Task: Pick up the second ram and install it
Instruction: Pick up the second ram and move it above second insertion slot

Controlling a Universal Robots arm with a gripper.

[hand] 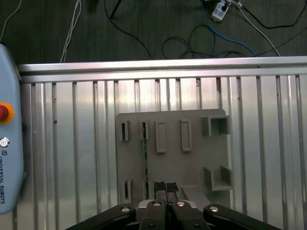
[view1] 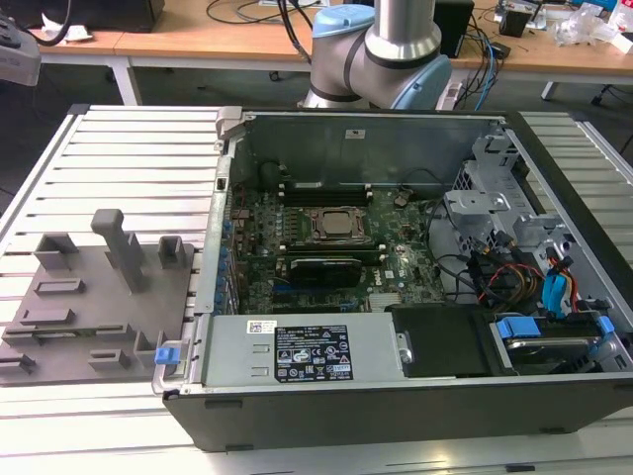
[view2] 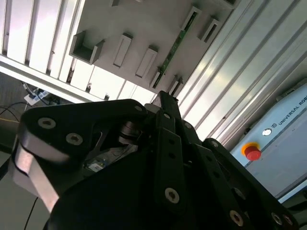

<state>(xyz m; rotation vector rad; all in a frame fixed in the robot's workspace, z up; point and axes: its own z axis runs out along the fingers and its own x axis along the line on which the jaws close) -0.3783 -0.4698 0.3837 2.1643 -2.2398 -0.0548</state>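
The second ram point(hand: 145, 160) stands on edge in a long slot of the grey tray point(hand: 192, 165) on the slatted metal table point(hand: 273, 143), just beside the fingertips of the gripper point(hand: 166, 186), not between its jaws, which are pressed together on nothing.

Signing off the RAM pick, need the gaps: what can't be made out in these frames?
First wrist view: the second ram sits edge-on in the grey tray, so its chips are hidden.
Second wrist view: the tray's far part is cut off by the top edge.
Exterior view: the arm is cut off by the top edge, so the gripper's height over the tray is unknown.
Exterior view: the motherboard memory slots are too small to tell which are free.
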